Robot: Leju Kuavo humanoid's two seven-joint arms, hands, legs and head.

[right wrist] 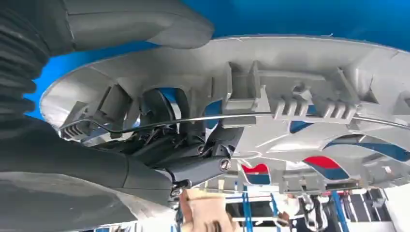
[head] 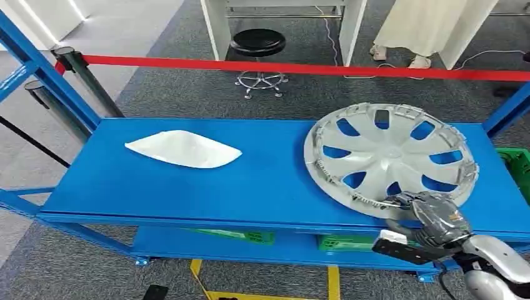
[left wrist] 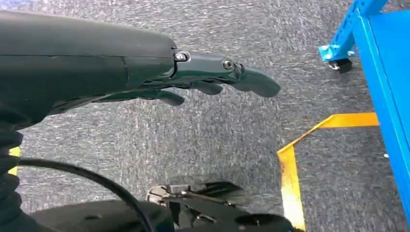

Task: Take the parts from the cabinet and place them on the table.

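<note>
Two parts on the blue shelf point(head: 269, 187): hubcap point(head: 390, 156) and white piece point(head: 184, 150).
Right hand point(head: 431, 215) grips the hubcap's near rim; left hand point(left wrist: 212, 79) hangs over the floor, fingers loosely extended, holding nothing.

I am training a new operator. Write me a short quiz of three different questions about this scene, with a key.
1. True or false: the right hand grips the hubcap at its near rim.
2. What does the left hand hold?
A. the white part
B. nothing
C. the hubcap
3. Fill in: the white part lies on the blue ____, apart from the hubcap.

Key: 1 true; 2 B; 3 shelf.
</note>
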